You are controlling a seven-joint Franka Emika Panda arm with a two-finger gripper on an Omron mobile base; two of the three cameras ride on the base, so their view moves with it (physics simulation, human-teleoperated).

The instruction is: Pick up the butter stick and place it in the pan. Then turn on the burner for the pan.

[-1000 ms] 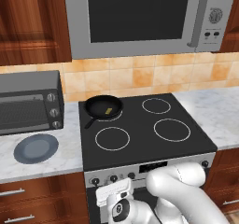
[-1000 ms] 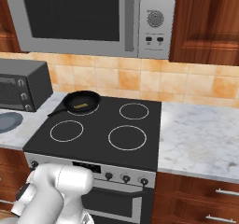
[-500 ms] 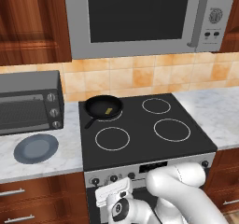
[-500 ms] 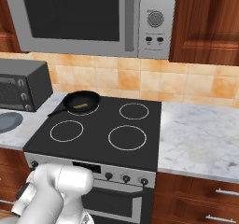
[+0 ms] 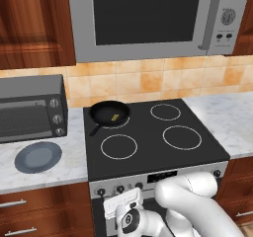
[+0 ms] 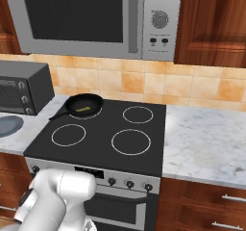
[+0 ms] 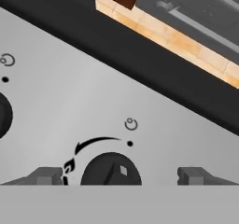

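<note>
While the butter stick (image 5: pixel 115 116) lies inside the pan (image 5: pixel 109 112) on the rear-left burner (image 5: pixel 114 121) of the black cooktop (image 5: pixel 148 137), the gripper (image 7: pixel 120 175) hangs low against the stove's silver control panel (image 7: pixel 93 106), fingers spread wide with a black knob (image 7: pixel 111 170) between them — neither finger touches it. Seen from the left base camera, a grey toaster oven (image 5: pixel 30 107) stands at far left on the marble counter (image 5: pixel 59 167), with a blue-grey plate (image 5: pixel 38 157) in front of it. Next comes the pan, its short handle pointing toward the front left, the yellow bar resting right of centre in it. Three white rings mark the other burners, and a steel microwave (image 5: pixel 148 19) hangs above. Along the stove's front edge runs a row of knobs; the white arm (image 5: pixel 192 206) curls down before them, its hand (image 5: pixel 123 206) pressed near the panel's left end.

From the right base camera, the pan (image 6: pixel 84 104) and butter stick (image 6: pixel 82 109) sit at the cooktop's far left corner — well above and behind the hand, up on the glass, while the hand works at the front face below. In the hand view, the left fingertip (image 7: pixel 46 175) stands just beside a curved arrow and flame mark printed by the knob; the right fingertip (image 7: pixel 193 175) stands well clear.
</note>
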